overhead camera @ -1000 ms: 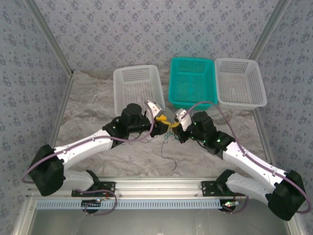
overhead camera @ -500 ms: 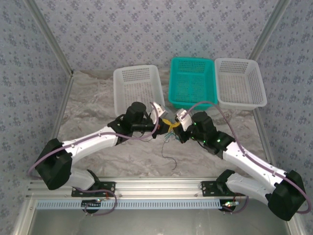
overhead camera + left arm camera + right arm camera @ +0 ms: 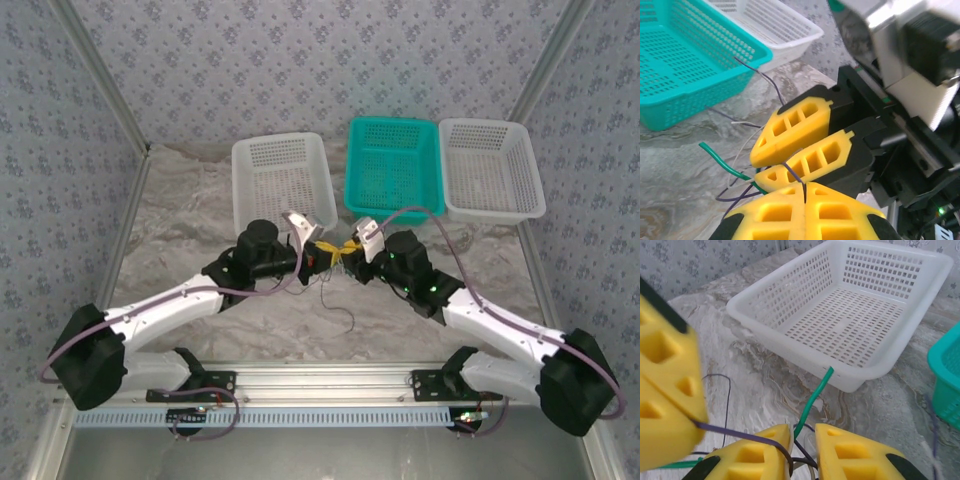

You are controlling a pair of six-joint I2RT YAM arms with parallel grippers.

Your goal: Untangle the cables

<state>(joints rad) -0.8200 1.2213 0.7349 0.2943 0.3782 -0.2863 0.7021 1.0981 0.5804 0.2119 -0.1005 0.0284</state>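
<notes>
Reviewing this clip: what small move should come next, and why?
Probably the left end effector should pull gently back toward its own side. It is shut on a purple cable, while the right end effector stands slightly open around the green cable and dark strands, so the purple one may slide free.

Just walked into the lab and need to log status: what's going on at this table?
Two robot arms meet over a small tangle of thin cables. The left end effector is shut on a purple cable. The right end effector faces it with its jaws slightly apart; that purple strand and a green cable run through the gap. The strands are not yet separated.
</notes>
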